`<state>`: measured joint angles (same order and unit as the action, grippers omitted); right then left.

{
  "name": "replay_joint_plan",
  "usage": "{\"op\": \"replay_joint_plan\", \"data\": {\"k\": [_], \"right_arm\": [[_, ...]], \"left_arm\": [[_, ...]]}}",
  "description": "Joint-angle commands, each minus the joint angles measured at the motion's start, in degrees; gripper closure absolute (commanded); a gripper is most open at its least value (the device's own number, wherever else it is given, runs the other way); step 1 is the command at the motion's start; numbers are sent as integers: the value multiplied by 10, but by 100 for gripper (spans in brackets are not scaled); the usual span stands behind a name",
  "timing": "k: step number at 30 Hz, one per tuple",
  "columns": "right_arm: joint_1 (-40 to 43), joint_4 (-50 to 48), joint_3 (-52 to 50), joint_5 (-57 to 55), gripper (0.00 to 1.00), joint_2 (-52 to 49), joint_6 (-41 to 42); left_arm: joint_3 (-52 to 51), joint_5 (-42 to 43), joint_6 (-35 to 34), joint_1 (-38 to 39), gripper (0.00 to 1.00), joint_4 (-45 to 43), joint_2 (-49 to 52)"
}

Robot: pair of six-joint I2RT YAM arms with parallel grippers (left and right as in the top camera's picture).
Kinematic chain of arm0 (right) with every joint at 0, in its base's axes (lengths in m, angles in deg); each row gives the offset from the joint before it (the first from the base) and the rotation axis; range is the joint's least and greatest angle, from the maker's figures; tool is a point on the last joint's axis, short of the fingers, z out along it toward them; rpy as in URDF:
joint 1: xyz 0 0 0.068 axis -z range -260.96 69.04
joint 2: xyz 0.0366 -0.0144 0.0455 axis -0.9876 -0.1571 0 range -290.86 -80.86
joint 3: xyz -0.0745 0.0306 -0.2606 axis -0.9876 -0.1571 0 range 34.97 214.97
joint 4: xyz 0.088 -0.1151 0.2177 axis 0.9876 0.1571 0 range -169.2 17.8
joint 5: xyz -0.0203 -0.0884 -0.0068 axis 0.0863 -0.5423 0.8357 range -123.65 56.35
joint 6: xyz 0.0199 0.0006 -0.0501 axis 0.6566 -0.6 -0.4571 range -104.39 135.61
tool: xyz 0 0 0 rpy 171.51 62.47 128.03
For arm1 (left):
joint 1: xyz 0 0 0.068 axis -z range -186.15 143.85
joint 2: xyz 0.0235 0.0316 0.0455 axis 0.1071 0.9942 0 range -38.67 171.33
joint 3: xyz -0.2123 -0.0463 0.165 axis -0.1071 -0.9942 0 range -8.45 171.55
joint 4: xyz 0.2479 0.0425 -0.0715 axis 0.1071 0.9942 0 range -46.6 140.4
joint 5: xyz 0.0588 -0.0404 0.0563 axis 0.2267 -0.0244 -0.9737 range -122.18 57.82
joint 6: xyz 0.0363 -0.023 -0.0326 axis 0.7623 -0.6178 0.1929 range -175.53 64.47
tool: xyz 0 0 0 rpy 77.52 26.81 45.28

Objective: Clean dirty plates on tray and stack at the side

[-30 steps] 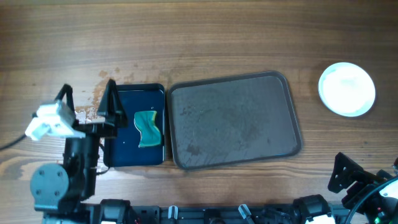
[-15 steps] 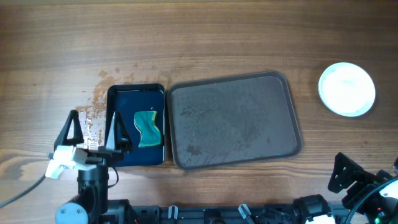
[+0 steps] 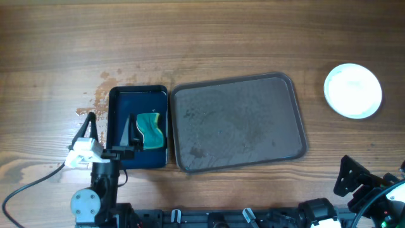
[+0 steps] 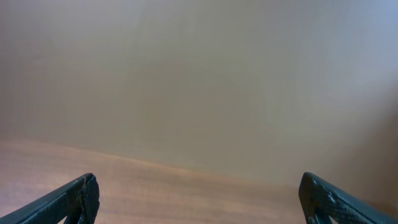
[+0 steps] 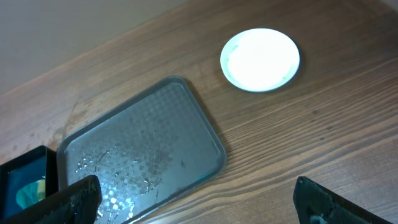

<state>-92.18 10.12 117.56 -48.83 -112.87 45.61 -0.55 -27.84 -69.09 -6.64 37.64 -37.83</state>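
Observation:
The brown tray [image 3: 237, 120] lies in the middle of the table with nothing on it; the right wrist view shows wet patches on the tray [image 5: 143, 149]. A plain white plate [image 3: 353, 90] rests on the wood at the far right, off the tray, and I see no smears on the plate [image 5: 260, 59]. Whether more than one lies stacked there I cannot tell. My left gripper [image 3: 109, 133] is open and empty over the left edge of the black tray. In its own view the left gripper [image 4: 199, 208] faces only wood and wall. My right gripper [image 5: 199, 205] is open and empty near the front right corner.
A small black tray [image 3: 138, 126] sits against the brown tray's left side, with a teal and yellow sponge [image 3: 150, 130] in it. Pale stains mark the wood [image 3: 95, 107] to its left. The right arm [image 3: 354, 180] is low at the front edge.
My left arm has come down, still open. The right arm, plate and trays have not moved.

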Motion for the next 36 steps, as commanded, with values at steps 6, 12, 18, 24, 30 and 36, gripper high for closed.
{"op": "replay_joint_plan", "data": {"k": [6,12,18,24,30,36], "right_arm": [[-2,-1,-2,5,0,1,6],[-2,-1,-2,5,0,1,6],[-2,-1,-2,5,0,1,6],[-2,-1,-2,5,0,1,6],[-2,-1,-2,5,0,1,6],[-2,-1,-2,5,0,1,6]], "left_arm": [[-76,27,-16,-4,0,-78,-6],[-76,27,-21,-4,0,-39,-6],[-76,28,-26,-4,0,80,-6],[-76,27,-36,-4,0,97,-6],[-76,27,-36,-4,0,96,-6],[-76,27,-36,-4,0,96,-6]]}}
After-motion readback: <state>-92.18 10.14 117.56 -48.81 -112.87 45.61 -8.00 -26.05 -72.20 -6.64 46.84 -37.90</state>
